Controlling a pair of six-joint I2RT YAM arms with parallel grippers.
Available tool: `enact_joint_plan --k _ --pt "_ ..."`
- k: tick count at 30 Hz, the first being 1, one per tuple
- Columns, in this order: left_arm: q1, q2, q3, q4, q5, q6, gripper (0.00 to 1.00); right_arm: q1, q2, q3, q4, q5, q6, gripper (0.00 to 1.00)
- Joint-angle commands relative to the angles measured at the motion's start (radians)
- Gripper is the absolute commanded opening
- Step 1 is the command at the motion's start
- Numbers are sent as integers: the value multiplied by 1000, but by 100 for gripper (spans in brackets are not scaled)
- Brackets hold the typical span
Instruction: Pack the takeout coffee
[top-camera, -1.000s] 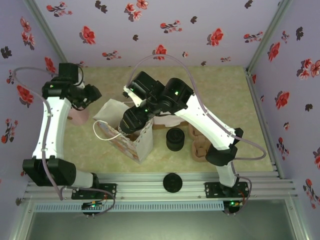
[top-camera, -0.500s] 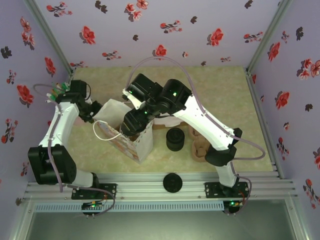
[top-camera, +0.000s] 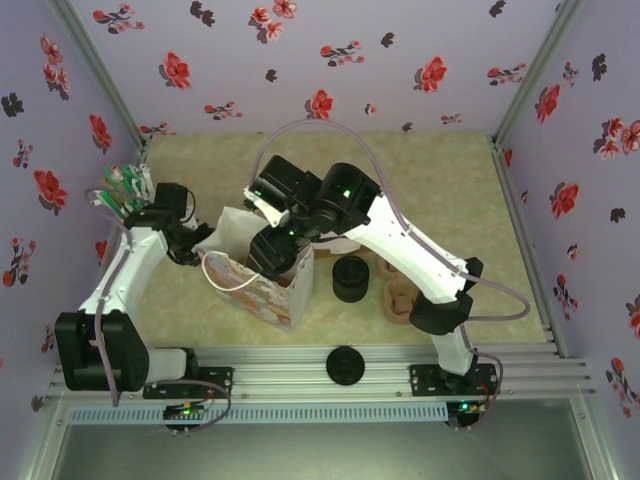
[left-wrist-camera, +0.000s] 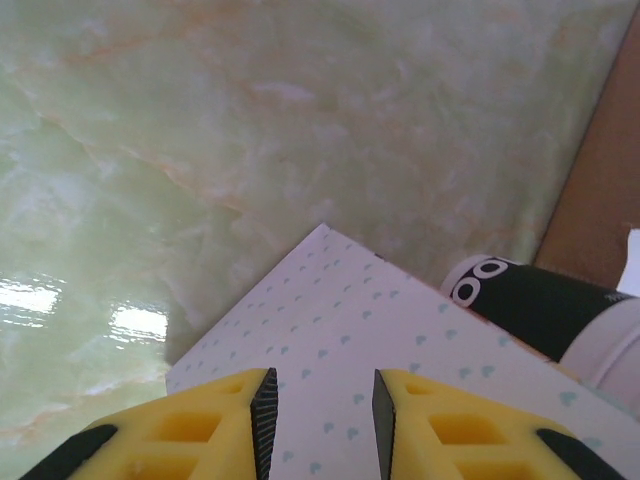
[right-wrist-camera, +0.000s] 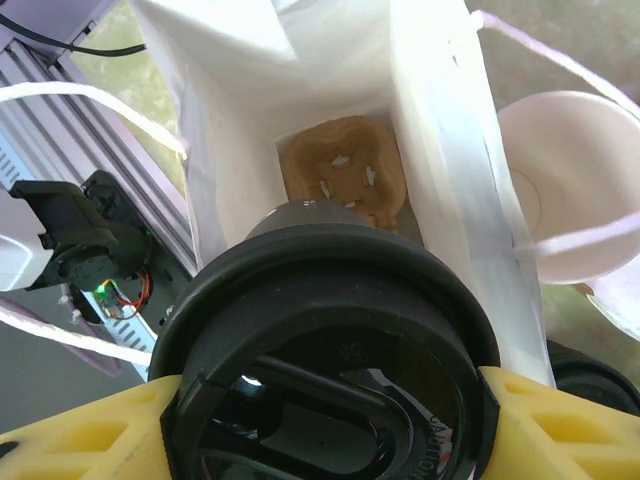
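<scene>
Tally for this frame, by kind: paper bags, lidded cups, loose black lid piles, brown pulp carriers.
Paper bag: 1
Lidded cup: 1
Black lid piles: 2, one on the table, one on the front rail
Brown pulp carriers: 2, one inside the bag, one on the table, possibly a stack
Total: 6

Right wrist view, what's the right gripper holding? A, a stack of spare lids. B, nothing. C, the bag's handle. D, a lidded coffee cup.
D: the right gripper clamps the black-lidded takeout coffee between its yellow fingers, above the open white bag.
</scene>
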Motion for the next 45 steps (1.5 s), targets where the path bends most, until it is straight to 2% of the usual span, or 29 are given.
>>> enact_joint_plan --k 1,14,21,28,45 --pt "-23 -47 -31 18 15 -30 33 9 -2 22 -49 33 -11 65" --pt "-162 -42 -66 115 16 -114 33 13 -41 -75 -107 103 -8 65" --pt "-203 -37 -70 157 16 -140 33 14 -49 -100 -154 121 -11 64" --pt "-202 -48 -80 180 -2 -142 34 14 -63 -161 -157 115 -12 64" --pt "-173 -123 -80 164 -22 -128 40 21 11 -230 -159 105 -19 63"
